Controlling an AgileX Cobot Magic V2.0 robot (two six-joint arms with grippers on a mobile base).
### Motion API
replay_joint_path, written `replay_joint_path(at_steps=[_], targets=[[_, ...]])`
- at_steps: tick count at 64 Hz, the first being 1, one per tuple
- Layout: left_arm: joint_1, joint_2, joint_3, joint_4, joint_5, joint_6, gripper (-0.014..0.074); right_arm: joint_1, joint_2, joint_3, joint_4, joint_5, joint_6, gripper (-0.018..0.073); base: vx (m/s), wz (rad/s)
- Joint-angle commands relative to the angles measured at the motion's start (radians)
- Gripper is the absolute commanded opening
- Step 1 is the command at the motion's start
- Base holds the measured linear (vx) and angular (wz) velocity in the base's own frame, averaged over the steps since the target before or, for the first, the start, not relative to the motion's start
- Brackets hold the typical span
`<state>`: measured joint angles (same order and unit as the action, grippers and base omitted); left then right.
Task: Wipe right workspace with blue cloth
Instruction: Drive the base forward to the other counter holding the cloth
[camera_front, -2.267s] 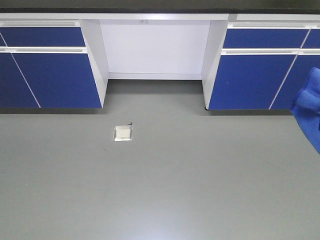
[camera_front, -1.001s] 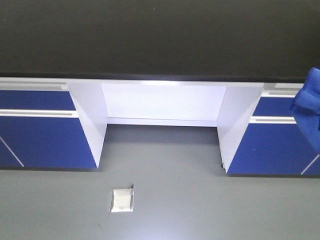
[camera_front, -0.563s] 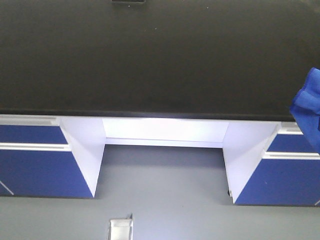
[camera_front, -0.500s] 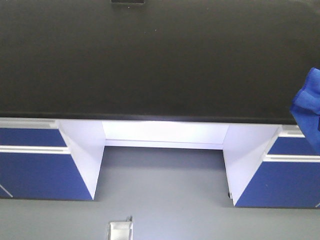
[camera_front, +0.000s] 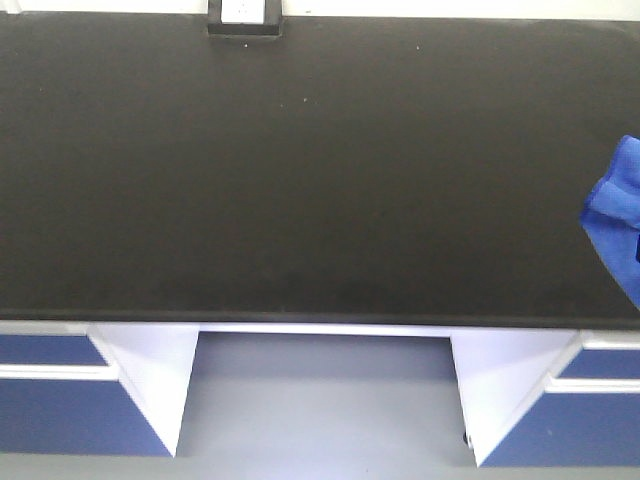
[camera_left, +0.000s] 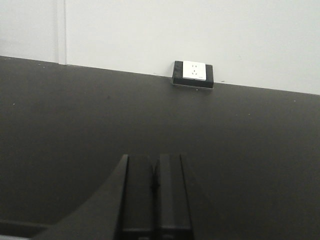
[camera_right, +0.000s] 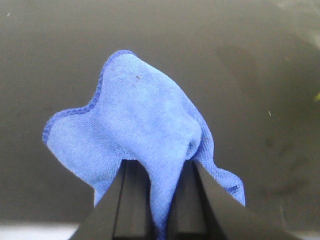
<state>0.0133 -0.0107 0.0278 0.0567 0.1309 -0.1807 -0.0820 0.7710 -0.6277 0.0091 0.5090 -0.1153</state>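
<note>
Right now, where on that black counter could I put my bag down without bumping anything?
Nearly the whole black countertop shows bare, from its front edge back to the small white-faced box at the wall. Only the right end is taken: the blue cloth hangs there in the right gripper.

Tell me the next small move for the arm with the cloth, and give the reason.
Probably lower the right gripper until the blue cloth meets the black countertop. The cloth is pinched in its jaws and bunched, and it seems to hang above the surface rather than lie flat on it, so wiping likely cannot start yet.
</note>
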Motion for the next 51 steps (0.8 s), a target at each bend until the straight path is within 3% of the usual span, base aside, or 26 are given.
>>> replay_joint_path(at_steps=[1,51], targets=[[-0.001,-0.015,0.031,-0.006,-0.081,-0.008,-0.0006,-0.005,-0.004,-0.031,-0.001,-0.072,-0.001,-0.0004,0.23,0.01],[-0.001,-0.015,0.031,-0.006,-0.081,-0.008,-0.0006,-0.005,-0.004,-0.031,-0.001,-0.072,-0.001,-0.0004,0.14,0.00]])
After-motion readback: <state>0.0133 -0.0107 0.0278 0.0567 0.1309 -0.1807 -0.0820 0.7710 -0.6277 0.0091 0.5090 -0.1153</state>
